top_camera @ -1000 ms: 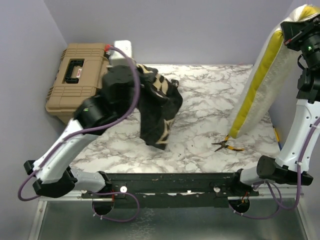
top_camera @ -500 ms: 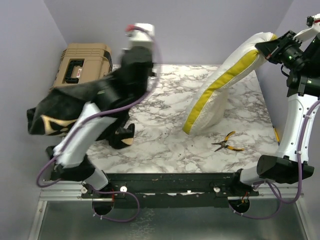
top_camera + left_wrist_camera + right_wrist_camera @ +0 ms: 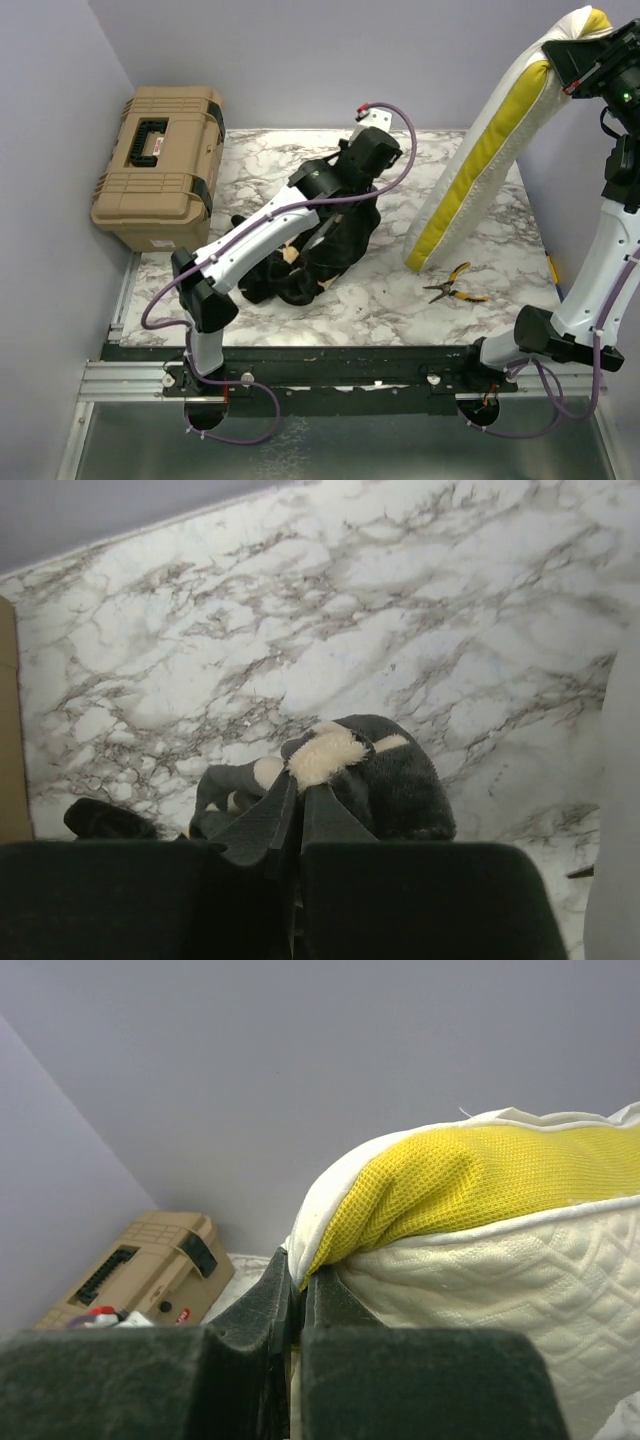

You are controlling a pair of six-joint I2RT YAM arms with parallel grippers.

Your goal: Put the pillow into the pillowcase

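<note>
Jaws were seen pinched shut: left gripper (image 3: 298, 798) on the pillowcase (image 3: 385, 780), bunched on the marble table (image 3: 400, 305); right gripper (image 3: 300, 1282) on the raised pillow (image 3: 480, 170). Pliers (image 3: 455, 292) lay beside its lower corner, a toolbox (image 3: 155, 165) far left. Quilting was shown only at the right wrist.

Open table (image 3: 385, 275) between pillowcase (image 3: 345, 240) and pillow (image 3: 490, 150); seemingly pliers (image 3: 455, 292) lie near the pillow.

The pillowcase (image 3: 338, 250), right of the toolbox (image 3: 160, 165), lies partly covered by the left arm (image 3: 265, 225); the pillow (image 3: 500, 1260), farther right of the toolbox, runs off the right wrist view's edge.
</note>
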